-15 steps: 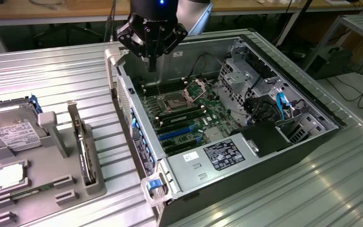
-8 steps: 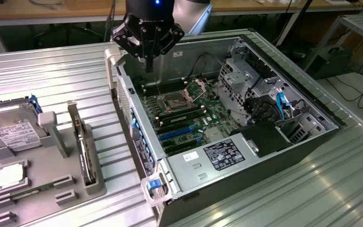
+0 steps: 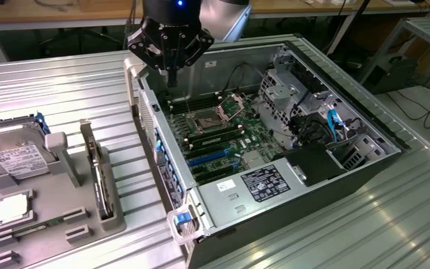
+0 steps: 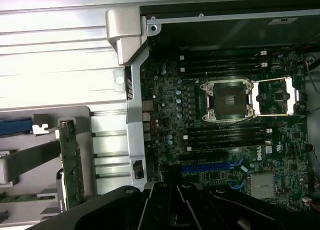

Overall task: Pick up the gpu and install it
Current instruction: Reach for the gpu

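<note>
The claw (image 3: 172, 78) hangs over the far left corner of the open case (image 3: 297, 230), as the exterior view shows it. Its fingers are closed together to a single point with nothing between them, so it holds no part. It stands above the far end of the motherboard (image 3: 215, 140), near the case's left wall. The gpu (image 3: 100, 179) is not installed. It stands upright on its long edge in a slot of the grey holder (image 3: 51, 207), which rests on the ribbed metal desk (image 3: 65, 84). The holder lies at the exterior view's left of the case, just beside its left wall. The gpu is on the near side of the claw and well apart from it. In the wrist view the card's face shows green, with the case wall between it and the motherboard. A hard drive (image 3: 17, 159) with a white label sits in the same holder, further to the exterior view's left of the gpu. Inside the case, the socket (image 3: 202, 120) has its metal frame swung open. The blue slots (image 3: 211, 158) lie nearer on the board, between the socket and the labelled power supply (image 3: 260, 185) at the near end of the case.
</note>
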Robot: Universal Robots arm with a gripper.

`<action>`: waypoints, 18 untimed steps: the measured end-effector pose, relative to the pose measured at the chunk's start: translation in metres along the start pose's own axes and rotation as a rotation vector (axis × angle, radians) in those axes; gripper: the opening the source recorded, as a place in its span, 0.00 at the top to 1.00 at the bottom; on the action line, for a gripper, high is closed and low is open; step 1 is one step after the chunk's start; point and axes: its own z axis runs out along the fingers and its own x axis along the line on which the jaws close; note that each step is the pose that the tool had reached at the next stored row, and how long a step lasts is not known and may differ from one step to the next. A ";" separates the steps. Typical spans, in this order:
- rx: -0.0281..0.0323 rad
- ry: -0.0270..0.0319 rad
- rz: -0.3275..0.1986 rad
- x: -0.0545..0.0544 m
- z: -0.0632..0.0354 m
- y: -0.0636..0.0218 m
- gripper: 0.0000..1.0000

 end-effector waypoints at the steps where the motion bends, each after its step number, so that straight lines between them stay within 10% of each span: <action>1: 0.0000 -0.0001 -0.001 0.001 0.0000 -0.0003 0.89; 18: -0.0005 0.0008 -0.021 0.017 -0.0006 -0.0048 0.89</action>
